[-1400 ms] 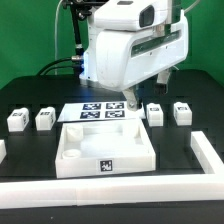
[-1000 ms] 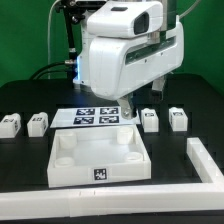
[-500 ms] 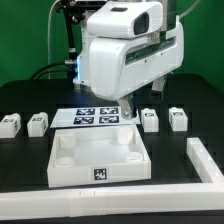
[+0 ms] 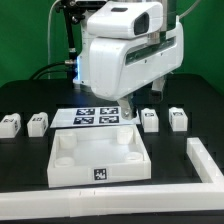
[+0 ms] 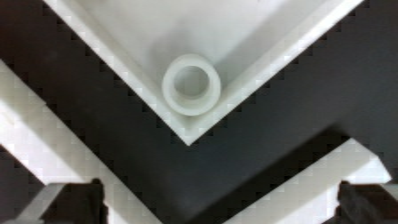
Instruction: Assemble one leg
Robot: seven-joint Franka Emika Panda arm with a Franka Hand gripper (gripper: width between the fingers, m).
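The gripper is seen hanging from the arm above the near corner of the top on the exterior view's right, close to the corner of the white rail. In the wrist view the fingers are shown spread wide with nothing between them, so the gripper is taken to be released (the tips are blurred, so this is read mainly from their spacing). Beneath the gripper a corner of the top is framed, with a round hole set in it, and the black table is seen past the corner's point. None of the four legs is grasped. They are set out on the table in a row behind the top. One leg and a second leg are placed at the exterior view's left, near each other but apart. A third leg and a fourth leg are placed at the exterior view's right. The third leg is found nearest the gripper, behind and below it and not touched. The top is laid flat with its hollow side up, and a tag is carried on its near wall. A white rail is seen along the table's near edge and the exterior view's right.
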